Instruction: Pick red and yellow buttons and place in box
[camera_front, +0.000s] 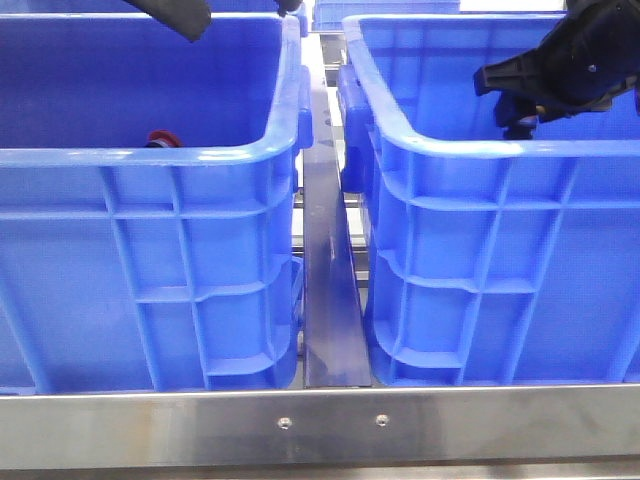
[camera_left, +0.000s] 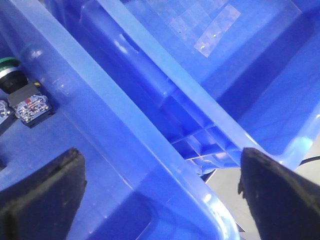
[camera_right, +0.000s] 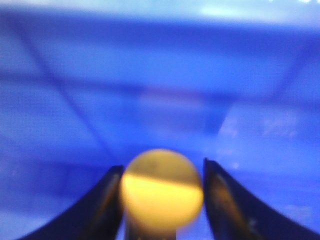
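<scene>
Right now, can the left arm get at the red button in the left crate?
Probably yes: the left gripper hangs open above the left crate, and the red button lies uncovered behind the front wall.

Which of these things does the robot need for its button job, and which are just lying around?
Needed:
yellow button, held in the right gripper
red button, in the left crate
right crate

Just lying about:
green button
metal rail
</scene>
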